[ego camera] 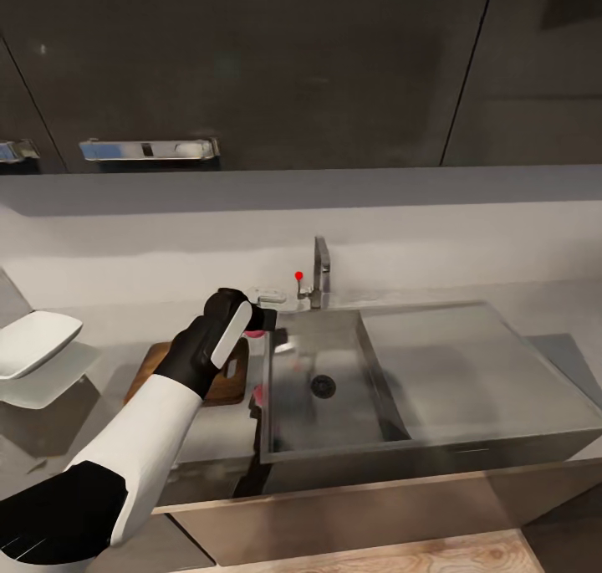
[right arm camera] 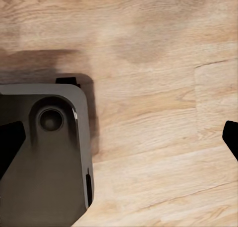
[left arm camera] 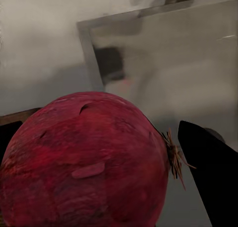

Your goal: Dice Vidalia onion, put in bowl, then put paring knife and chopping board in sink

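My left gripper (ego camera: 255, 320) is shut on the Vidalia onion (left arm camera: 89, 167), a dark pinkish-red bulb. It is held above the left rim of the sink (ego camera: 266, 389), between the basin and the chopping board (ego camera: 224, 382). One dark finger (left arm camera: 213, 180) presses the onion's root end. The brown board lies on the countertop (ego camera: 209, 431), partly under my left forearm. The white bowl (ego camera: 33, 343) sits at the far left. My right gripper (right arm camera: 121, 140) hangs open over the wooden floor. The paring knife is hidden or out of view.
The basin has a round drain (ego camera: 323, 385) and a flat drainboard (ego camera: 456, 360) to its right. The chrome tap (ego camera: 320, 272) with its red knob (ego camera: 298, 275) stands behind the basin. Black wall cabinets (ego camera: 251, 63) hang above. The robot's base (right arm camera: 44, 157) lies below the right gripper.
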